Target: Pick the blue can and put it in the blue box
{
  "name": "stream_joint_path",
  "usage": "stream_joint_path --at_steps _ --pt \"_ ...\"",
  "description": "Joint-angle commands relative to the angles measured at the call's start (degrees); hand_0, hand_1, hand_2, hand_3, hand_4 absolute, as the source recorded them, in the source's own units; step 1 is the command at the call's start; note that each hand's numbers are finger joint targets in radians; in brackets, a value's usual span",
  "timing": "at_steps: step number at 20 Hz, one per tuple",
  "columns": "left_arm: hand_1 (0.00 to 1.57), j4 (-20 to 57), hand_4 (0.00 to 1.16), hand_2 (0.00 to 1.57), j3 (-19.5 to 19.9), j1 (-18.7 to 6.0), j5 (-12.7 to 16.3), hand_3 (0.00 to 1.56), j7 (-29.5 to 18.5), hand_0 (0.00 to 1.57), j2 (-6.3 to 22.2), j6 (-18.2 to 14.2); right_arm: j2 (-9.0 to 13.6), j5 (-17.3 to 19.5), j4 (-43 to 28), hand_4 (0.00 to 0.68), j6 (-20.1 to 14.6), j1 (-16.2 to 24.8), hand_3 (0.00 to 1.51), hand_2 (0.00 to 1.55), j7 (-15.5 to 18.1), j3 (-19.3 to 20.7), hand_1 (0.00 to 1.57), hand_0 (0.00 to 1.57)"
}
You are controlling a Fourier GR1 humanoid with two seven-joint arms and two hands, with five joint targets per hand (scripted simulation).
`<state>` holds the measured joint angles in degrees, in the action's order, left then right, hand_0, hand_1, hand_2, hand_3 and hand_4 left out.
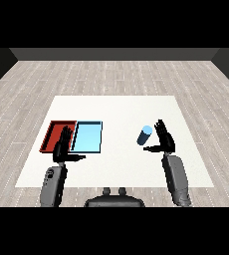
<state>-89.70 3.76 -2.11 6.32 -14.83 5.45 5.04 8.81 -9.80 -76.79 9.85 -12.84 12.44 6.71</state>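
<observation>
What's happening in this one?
The robot's right hand is open beside the small blue cylindrical can on the white table, fingers straight and not yet curled round it. The left hand hovers open over the near edge of the red tray. The light blue tray beside it holds nothing.

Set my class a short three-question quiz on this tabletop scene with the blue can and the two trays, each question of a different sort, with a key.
1. True or false: the blue can already lies in the light blue tray.
2. Which hand is nearest the can? A) left hand B) right hand
3. Fill in: the red tray lies to the ____ of the light blue tray, as seen in the head view.

Key: 1 false, the can is on the white table, right of both trays. 2 B, open beside it. 3 left.
</observation>
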Motion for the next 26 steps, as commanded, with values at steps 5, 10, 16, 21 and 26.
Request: stream_joint_path --at_steps 5,10,16,21,26 --pt "0.00 -4.1 0.00 0.00 -1.7 1.9 -1.1 0.00 -0.5 0.00 -1.9 -0.7 0.6 -0.4 5.7 0.000 2.3 -3.6 0.00 0.00 5.2 1.7 0.00 0.00" --pt "0.00 -1.7 0.00 0.00 -0.2 0.0 -0.4 0.00 -2.2 0.00 -1.1 0.6 0.0 0.3 7.8 0.000 0.6 -3.6 0.00 0.00 4.0 1.8 0.00 0.00" --pt "0.00 2.9 0.00 0.00 -1.7 -2.0 -2.8 0.00 -4.8 0.00 -3.5 -1.4 1.2 -1.2 8.9 0.000 -0.8 -5.2 0.00 0.00 1.0 3.7 0.00 0.00" --pt "0.00 -3.8 0.00 0.00 -2.8 4.1 -1.6 0.00 -3.0 0.00 -3.5 0.2 3.5 -1.5 26.4 0.000 1.2 -14.8 0.00 0.00 8.0 7.3 0.00 0.00" --pt "0.00 -4.2 0.00 0.00 1.1 6.7 3.4 0.00 -3.9 0.00 -0.6 5.2 4.4 -3.0 31.4 0.000 4.1 -15.4 0.00 0.00 9.8 8.1 0.00 0.00"
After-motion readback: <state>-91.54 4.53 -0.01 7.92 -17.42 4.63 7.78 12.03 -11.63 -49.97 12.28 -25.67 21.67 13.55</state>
